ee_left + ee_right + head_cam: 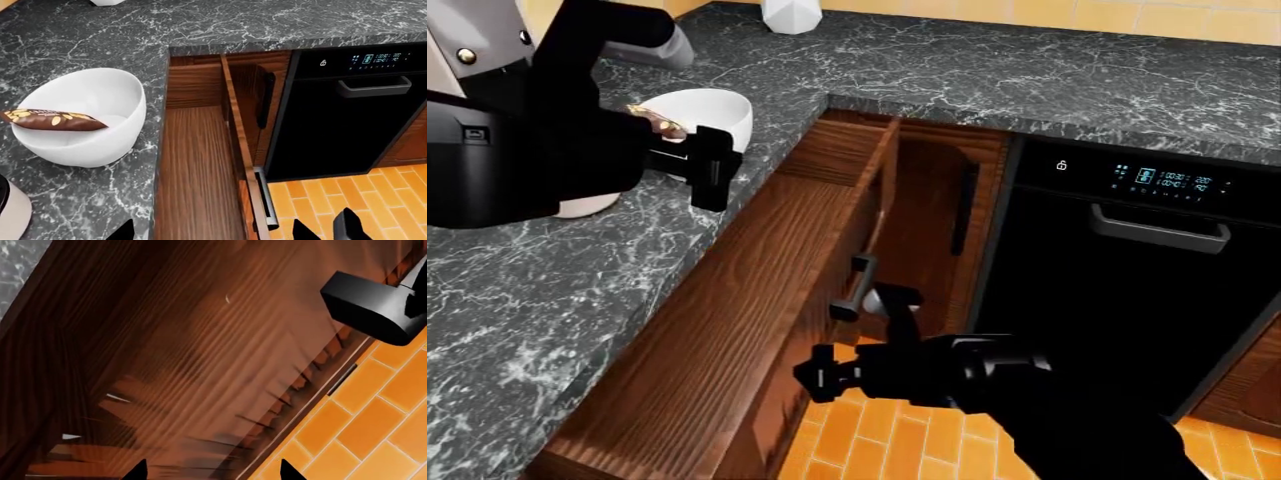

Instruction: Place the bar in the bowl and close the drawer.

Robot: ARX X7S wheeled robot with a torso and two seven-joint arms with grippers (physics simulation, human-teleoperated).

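The brown bar (53, 120) lies inside the white bowl (87, 117), one end resting on the rim. The bowl stands on the dark marble counter (80, 30) beside the pulled-out wooden drawer (200, 165). My left gripper (213, 232) is open and empty, hovering over the drawer's edge just beside the bowl (714, 108); in the head view this left gripper (711, 168) is near the bowl's rim. My right gripper (818, 375) is open and low against the drawer front (741, 320), below its handle (861, 285). The right wrist view of the right gripper (212, 471) shows wood (187, 365) filling the space between its fingertips.
A black oven (1134, 260) with a bar handle stands right of the drawer. A white faceted jar (790, 15) sits at the back of the counter, and a coffee machine (474, 140) at the left. Orange tiled floor (881, 440) lies below.
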